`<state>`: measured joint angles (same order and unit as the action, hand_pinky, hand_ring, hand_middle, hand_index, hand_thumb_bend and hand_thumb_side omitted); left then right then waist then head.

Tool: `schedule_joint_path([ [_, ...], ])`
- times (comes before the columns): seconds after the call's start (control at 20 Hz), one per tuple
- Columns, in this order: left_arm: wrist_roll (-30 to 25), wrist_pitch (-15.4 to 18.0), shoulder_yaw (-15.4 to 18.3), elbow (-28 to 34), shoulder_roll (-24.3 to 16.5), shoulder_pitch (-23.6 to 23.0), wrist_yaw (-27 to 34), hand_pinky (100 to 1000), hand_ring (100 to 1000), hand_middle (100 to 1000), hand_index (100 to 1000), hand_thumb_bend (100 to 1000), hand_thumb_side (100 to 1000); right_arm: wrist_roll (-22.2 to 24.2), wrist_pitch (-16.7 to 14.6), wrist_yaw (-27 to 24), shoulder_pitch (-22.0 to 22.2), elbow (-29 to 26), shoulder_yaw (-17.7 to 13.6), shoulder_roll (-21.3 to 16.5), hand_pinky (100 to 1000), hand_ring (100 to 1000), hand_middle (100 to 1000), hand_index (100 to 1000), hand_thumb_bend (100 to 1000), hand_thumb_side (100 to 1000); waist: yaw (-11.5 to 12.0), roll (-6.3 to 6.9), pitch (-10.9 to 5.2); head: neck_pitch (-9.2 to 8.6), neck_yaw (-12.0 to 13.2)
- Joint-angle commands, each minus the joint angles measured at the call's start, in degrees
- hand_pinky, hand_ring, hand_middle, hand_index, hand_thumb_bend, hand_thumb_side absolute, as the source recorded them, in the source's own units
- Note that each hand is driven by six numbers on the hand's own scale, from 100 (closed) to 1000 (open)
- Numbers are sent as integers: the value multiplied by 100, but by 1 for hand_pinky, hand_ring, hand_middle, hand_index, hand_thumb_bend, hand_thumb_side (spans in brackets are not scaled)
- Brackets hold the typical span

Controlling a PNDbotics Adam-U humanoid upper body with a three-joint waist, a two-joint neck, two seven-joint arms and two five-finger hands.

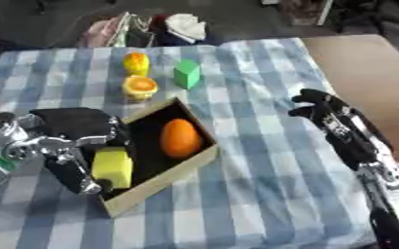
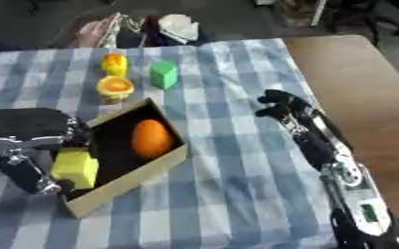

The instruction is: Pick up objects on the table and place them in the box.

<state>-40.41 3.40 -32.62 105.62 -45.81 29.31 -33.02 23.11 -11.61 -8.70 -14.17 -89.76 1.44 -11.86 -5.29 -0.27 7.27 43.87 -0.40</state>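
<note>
An open cardboard box (image 1: 171,175) with a dark inside lies askew on the checked cloth. An orange round fruit (image 1: 179,137) rests in its right end. At the box's near left end is a yellow block (image 1: 113,167), and my left hand (image 1: 73,125) is curled round it, one finger (image 1: 70,174) down its left side. Beyond the box stand a round orange-and-yellow object (image 1: 140,87), a small yellow-orange object (image 1: 136,63) and a green cube (image 1: 187,73). My right hand (image 2: 286,108) hovers over the cloth right of the box, fingers relaxed, holding nothing.
The blue-and-white cloth (image 1: 262,194) covers the table to its right edge, where a bare brown surface (image 1: 365,63) begins. Bags and a white bundle (image 1: 184,25) lie just past the far edge.
</note>
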Motion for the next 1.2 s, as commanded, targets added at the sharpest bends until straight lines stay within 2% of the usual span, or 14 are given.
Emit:
schedule_joint_path([
  [0.05,-143,103,9,13,-75,17,42,695,670,693,783,411,246,-1,-9,-6,-82,-93,-34,-83,912,740,790,875,100,631,0,42,-92,25,-18],
  [0.3,-338,225,138,139,-204,-23,3,731,725,751,810,486,306,2,-12,-1,-86,-92,-33,-82,912,740,790,875,100,630,20,42,-97,25,-35],
  [0.55,-339,169,388,432,-359,-80,121,725,708,735,809,473,305,-3,-19,8,-91,-88,-43,-90,912,739,790,875,100,627,35,32,-103,25,-55],
  [0.9,213,-354,1050,864,-424,-292,506,703,657,686,793,397,270,-38,-28,31,-136,-75,-61,-103,911,739,790,875,100,616,80,11,-105,25,-100],
  [1.2,1158,-934,1611,633,-70,-493,541,691,628,663,789,342,270,-81,-77,112,-362,-33,-89,-195,909,739,790,875,100,579,135,-39,-108,25,-138],
])
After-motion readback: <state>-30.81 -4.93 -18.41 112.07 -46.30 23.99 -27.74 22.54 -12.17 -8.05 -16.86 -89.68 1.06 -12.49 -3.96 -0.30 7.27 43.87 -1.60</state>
